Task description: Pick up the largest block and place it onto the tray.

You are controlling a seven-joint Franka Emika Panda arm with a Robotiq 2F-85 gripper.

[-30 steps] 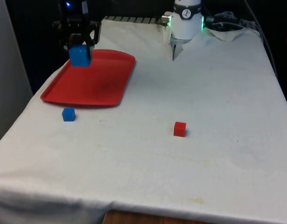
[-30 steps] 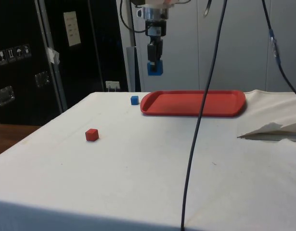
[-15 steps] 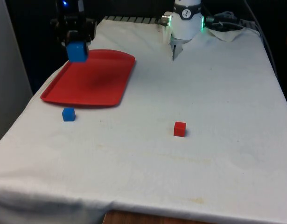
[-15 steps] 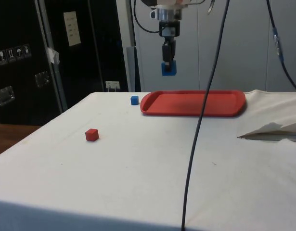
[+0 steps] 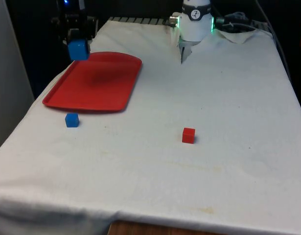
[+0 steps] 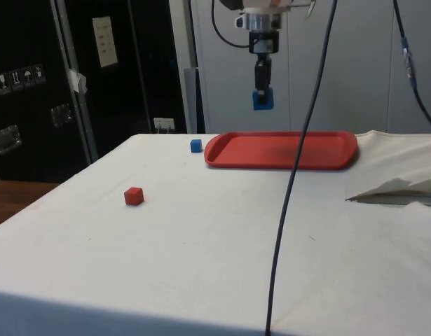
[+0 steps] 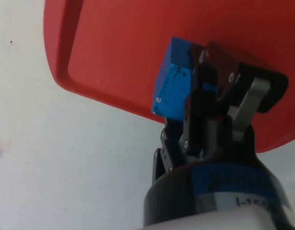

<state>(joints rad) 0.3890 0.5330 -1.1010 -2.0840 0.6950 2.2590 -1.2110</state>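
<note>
My gripper [image 5: 78, 43] is shut on the large blue block [image 5: 78, 49] and holds it in the air above the red tray [image 5: 99, 93], over the tray's middle part, toward the front view's left. In the side view the large blue block [image 6: 263, 99] hangs from the gripper [image 6: 263, 89] well above the red tray [image 6: 320, 157]. In the wrist view the large blue block [image 7: 172, 91] sits between the fingers [image 7: 199, 110], with the red tray [image 7: 133, 43] below it.
A small blue block [image 5: 72, 120] lies on the cloth just in front of the tray. A small red block [image 5: 188, 135] lies near the table's middle. A black cable [image 6: 299, 161] hangs down in the side view.
The gripper has carried the large blue block farther along over the tray, away from the small blue block, and slightly higher in the front view.
</note>
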